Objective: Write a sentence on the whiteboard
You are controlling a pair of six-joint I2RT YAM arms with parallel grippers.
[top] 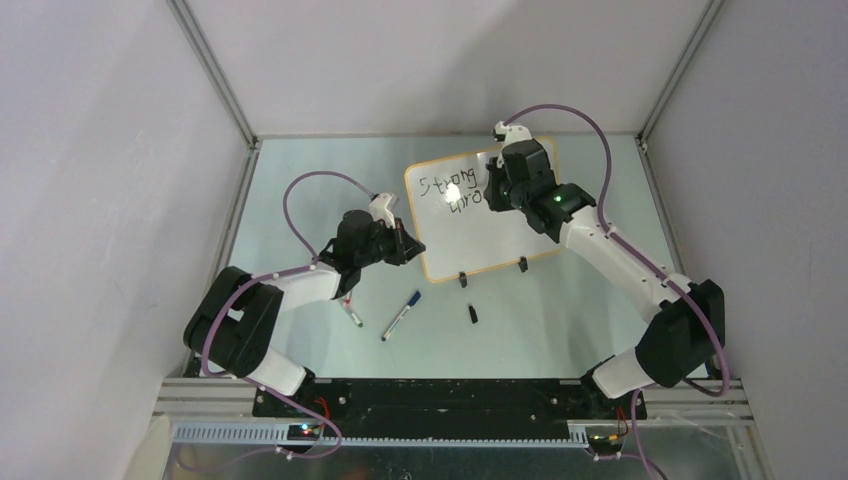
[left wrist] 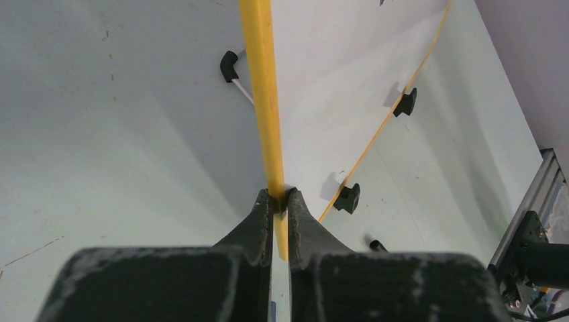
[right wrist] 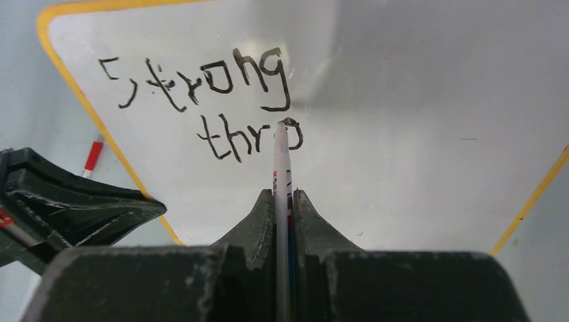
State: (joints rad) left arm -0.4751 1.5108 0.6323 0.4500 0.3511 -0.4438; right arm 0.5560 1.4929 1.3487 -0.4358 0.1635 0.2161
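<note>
Right arm is stretching over the glossy white, orange-rimmed whiteboard (top: 500,245). Right gripper (right wrist: 283,196) is clamping a thin white marker (right wrist: 281,157) that points straight ahead, its tip touching the black handwritten sentence (right wrist: 201,87). Left gripper (left wrist: 280,196) is pinching the board's rim.

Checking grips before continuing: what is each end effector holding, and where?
Left end effector pinches the whiteboard by its yellow side rim; right end effector clamps the marker by its barrel.
</note>
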